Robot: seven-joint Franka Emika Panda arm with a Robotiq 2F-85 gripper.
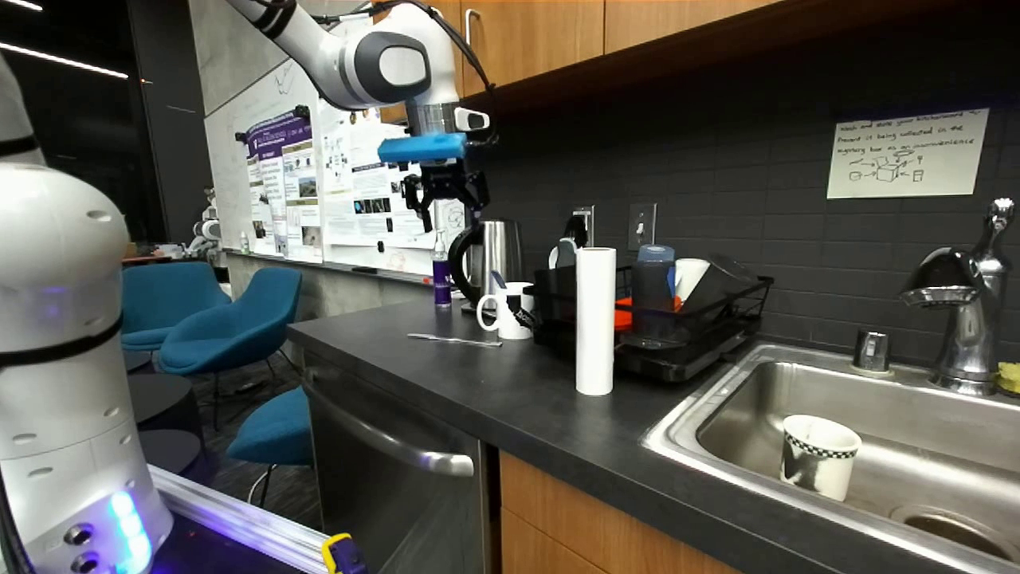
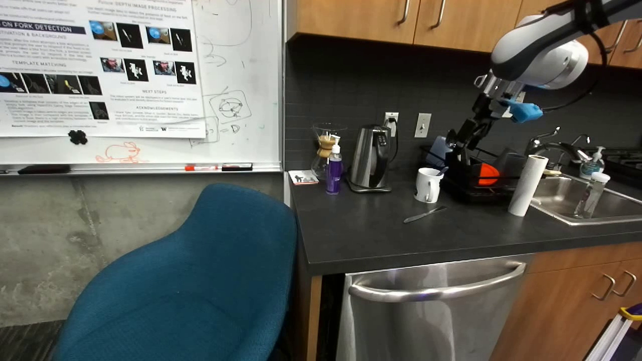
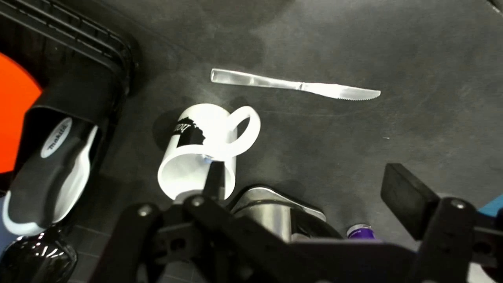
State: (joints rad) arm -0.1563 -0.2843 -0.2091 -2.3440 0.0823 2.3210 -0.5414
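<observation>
My gripper is open and empty, with its fingers pointing down above the counter in both exterior views [image 1: 452, 219] [image 2: 460, 146]. In the wrist view its fingers [image 3: 306, 177] are wide apart, and the left finger overlaps the rim of a white mug [image 3: 192, 135] without visible contact. The mug also shows in both exterior views [image 1: 514, 319] [image 2: 426, 185], upright with a blue-handled utensil in it. A silver table knife [image 3: 275, 83] lies flat beside the mug, also seen in both exterior views [image 1: 454, 340] [image 2: 424, 214]. A steel kettle [image 2: 365, 160] and a purple bottle [image 2: 333, 173] stand nearby.
A black dish rack [image 1: 677, 368] holds dishes, including an orange one [image 2: 488, 174]. A white paper roll [image 1: 595, 319] stands upright before it. The steel sink [image 1: 717, 462] holds a checkered-rim mug [image 1: 821, 458] and a clear bottle [image 2: 591, 195]. Wooden cabinets [image 1: 534, 40] hang overhead.
</observation>
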